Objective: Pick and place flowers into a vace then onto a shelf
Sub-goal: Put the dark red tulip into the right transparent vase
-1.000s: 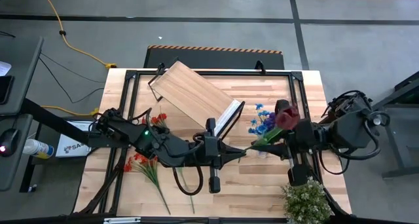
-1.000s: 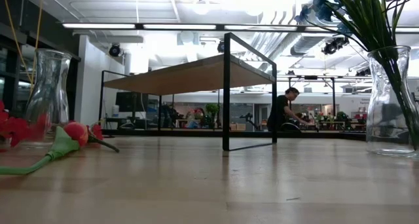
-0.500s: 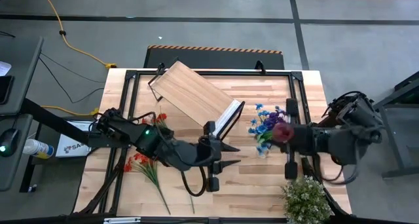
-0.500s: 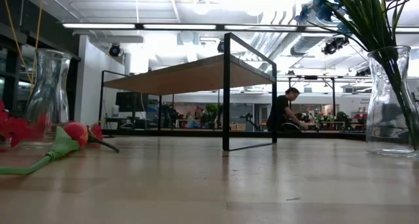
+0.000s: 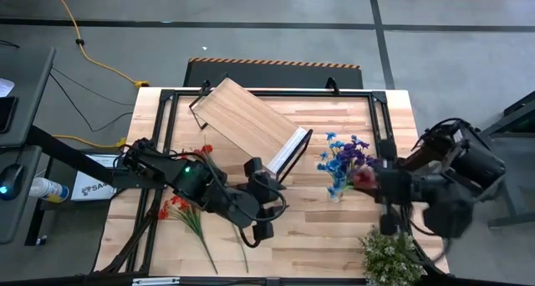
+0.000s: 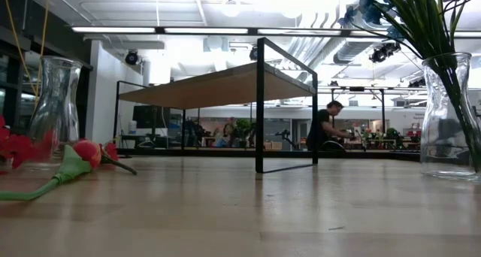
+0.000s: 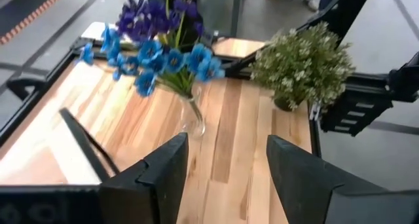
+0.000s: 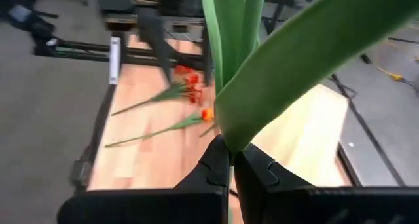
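Note:
My right gripper is shut on a dark pink rose, held above the table beside the glass vase of blue and purple blooms. My left gripper stands open with nothing between its fingers, near the table's middle and just in front of the shelf. Red sprays and an orange tulip lie flat on the table at the left. A second glass vase, with nothing in it, stands by them. My right gripper pinches the rose's green stem between its two fingers, just below a broad leaf. The stem runs on away from the fingers. The bloom is lifted clear of the table.
A bushy green plant stands at the near right corner, close to my right arm. The shelf's black legs rest on the table. A black frame runs around the tabletop. A person is far off in the room.
My left gripper has let go of the rose's stem and drawn back toward the table's left and near edge. My right gripper, shut on the stem, has carried the rose toward the right edge and turned, so the stem no longer reaches across to the left arm.

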`<control>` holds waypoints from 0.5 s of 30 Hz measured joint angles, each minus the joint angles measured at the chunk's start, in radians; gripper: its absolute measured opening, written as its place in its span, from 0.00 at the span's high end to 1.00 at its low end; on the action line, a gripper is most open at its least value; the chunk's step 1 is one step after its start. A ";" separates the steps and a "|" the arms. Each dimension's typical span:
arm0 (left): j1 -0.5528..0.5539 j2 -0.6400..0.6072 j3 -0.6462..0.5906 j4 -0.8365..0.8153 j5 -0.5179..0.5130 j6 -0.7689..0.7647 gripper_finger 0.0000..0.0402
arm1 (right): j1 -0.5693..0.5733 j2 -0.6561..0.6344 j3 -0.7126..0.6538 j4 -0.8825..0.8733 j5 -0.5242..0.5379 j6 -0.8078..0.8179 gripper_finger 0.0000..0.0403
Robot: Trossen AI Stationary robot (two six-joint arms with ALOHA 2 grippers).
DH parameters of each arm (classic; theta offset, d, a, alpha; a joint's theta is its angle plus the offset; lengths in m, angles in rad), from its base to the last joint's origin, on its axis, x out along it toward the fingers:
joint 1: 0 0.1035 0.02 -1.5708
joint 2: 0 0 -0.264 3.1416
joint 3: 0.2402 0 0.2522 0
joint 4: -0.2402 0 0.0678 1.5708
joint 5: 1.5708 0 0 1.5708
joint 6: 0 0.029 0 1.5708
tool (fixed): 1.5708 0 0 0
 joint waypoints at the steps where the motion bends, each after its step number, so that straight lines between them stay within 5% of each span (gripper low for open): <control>1: 0.000 0.000 0.000 -0.009 0.000 -0.008 0.41 | 0.018 0.000 0.000 -0.001 0.004 0.017 1.00; 9: 0.000 0.000 0.000 -0.063 0.001 -0.032 0.46 | 0.212 0.002 -0.032 -0.001 0.088 0.113 1.00; 15: 0.000 0.000 0.000 -0.062 0.012 -0.032 0.47 | 0.352 0.001 -0.187 -0.003 0.180 0.255 1.00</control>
